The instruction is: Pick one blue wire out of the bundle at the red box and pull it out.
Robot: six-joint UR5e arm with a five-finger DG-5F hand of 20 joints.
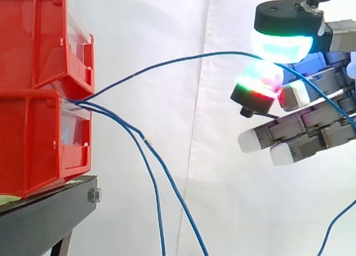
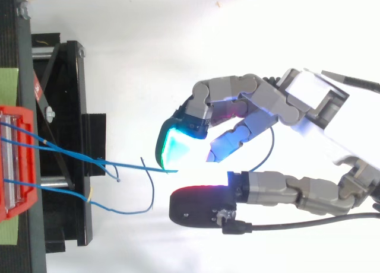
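Three blue wires point(image 1: 83, 104) leave the front of the lower red bin point(image 1: 33, 150) spread apart, two near each other and the third off to the side, at its top edge, just under the upper red bin point(image 1: 39, 39) stacked on it. The black stand point(image 1: 44, 217) lies directly beneath the lower red bin and carries it. One of them, the top wire point(image 1: 183, 58), rises away from the bin in a long arc and meets the hand point(image 1: 317, 128), which hangs well apart from the bin's front and a little above the height where the wires leave it. The fingers are pinching this wire: it passes between a cyan-green glowing pad point(image 1: 281, 44) above and a red-and-green glowing pad point(image 1: 258, 80) just below it. The other fingers, tipped in white, lie straight and point toward the bin from under the pinch. Past the pinch the top wire slants down across the hand, away from the bin. The other two wires point(image 1: 159, 206) droop from the bin's front and hang down beside the stand, clear of the hand. Seen from above, the top wire point(image 2: 136, 166) stretches from the bin point(image 2: 18, 166) out to the cyan pad point(image 2: 172, 145), with the red-lit pad point(image 2: 199, 205) close alongside. A white curtain point(image 1: 167, 22) hangs behind the bin.
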